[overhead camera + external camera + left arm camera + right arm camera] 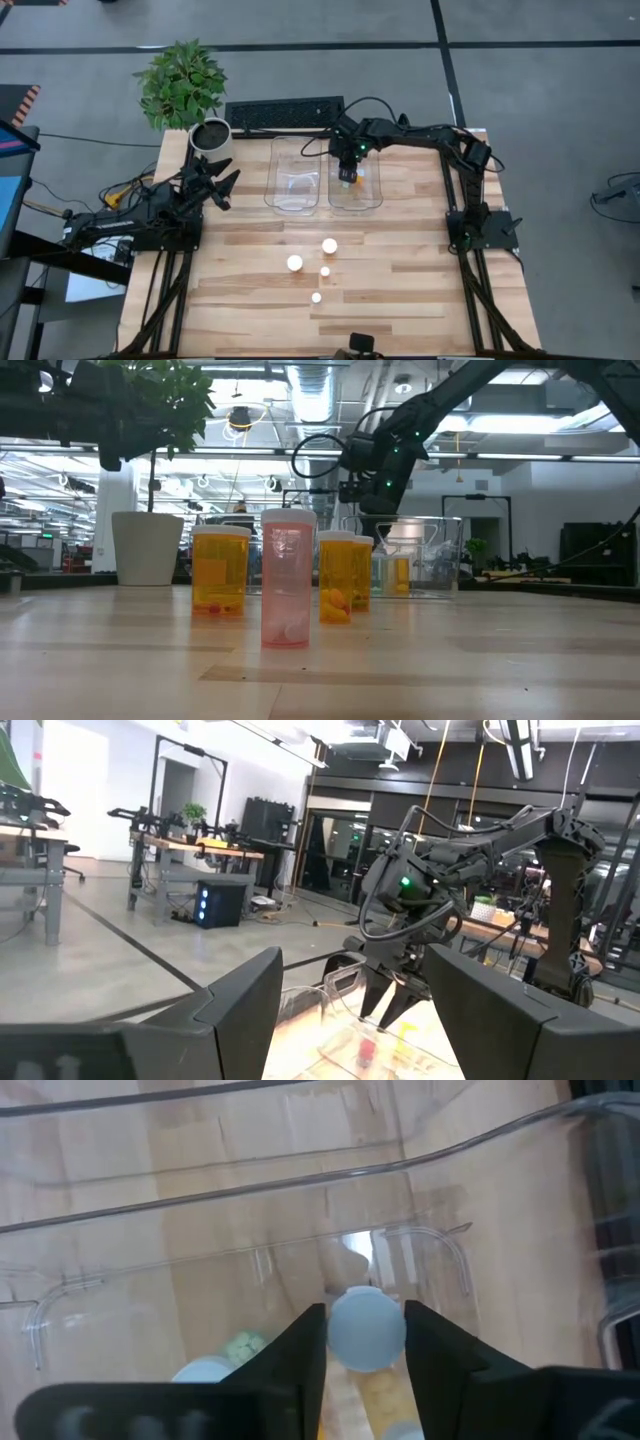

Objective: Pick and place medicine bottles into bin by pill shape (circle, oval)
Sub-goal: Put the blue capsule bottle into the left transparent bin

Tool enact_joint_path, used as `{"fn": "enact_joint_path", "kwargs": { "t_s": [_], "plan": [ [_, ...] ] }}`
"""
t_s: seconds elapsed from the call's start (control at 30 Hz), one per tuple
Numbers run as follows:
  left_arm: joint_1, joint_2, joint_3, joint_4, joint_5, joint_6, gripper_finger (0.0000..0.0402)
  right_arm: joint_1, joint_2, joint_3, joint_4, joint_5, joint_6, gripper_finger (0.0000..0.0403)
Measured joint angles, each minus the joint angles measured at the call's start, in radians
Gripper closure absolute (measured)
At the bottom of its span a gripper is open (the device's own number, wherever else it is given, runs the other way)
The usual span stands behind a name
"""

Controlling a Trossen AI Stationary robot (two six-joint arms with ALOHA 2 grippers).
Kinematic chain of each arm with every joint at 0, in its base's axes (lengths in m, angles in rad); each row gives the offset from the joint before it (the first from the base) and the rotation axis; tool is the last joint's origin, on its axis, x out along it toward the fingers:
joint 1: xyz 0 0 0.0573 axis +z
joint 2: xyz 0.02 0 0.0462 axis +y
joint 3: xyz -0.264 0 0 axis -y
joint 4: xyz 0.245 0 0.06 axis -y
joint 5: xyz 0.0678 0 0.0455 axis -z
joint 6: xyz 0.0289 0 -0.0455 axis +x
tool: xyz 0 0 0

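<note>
The right gripper point(349, 172) is hanging over the right-hand clear plastic bin point(372, 198), at about one o'clock from the table's centre in the high view. In the right wrist view its two dark fingers point(300, 1350) are sitting against either side of the white round cap of a small medicine bottle point(366, 1328), so it is gripping that bottle just above the bin floor. Other white-capped bottles point(205, 1371) are standing in the same bin beside it.

The left gripper point(220, 186) is waiting with its jaws spread wide at about ten o'clock, near the white plant pot point(211, 136), holding nothing. The left-hand clear plastic bin point(296, 198) is sitting just beside the right one, towards twelve o'clock.

Four more white-capped bottles point(295, 263) are standing in a loose cluster around six o'clock; the low view is showing orange translucent bodies point(220, 571) and one pinkish translucent body point(288, 578).

The grip is on the cap's rim only, so my worry is the bottle slipping or tilting between the fingers and dropping askew. If released here it could be knocking into the bottles already standing beside it and rolling. The bin walls are standing close to the fingers, so a sideways move risks nudging the bin. Whether this bottle's pills match this bin cannot be told; a wrong sort is possible.
</note>
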Motion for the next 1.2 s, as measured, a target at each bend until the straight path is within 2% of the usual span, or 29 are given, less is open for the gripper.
{"fn": "enact_joint_path", "kwargs": {
  "t_s": [0.4,0.53,0.97,1.2],
  "plan": [
    [0.000,0.000,0.000,0.000,0.000,0.000,0.0162,-0.007,-0.011,0.000,-0.002,0.019,-0.017,0.0279],
    [0.000,0.000,0.000,-0.001,0.000,0.000,0.0162,-0.015,-0.028,0.037,-0.034,0.021,-0.017,0.0280],
    [0.000,0.000,0.000,-0.001,0.000,0.010,0.0162,-0.011,-0.032,0.383,-0.313,0.024,-0.016,0.0279],
    [0.000,0.000,0.000,-0.001,0.000,0.010,0.0162,0.028,-0.033,0.511,-0.293,0.049,-0.002,0.0279]
  ]
}}
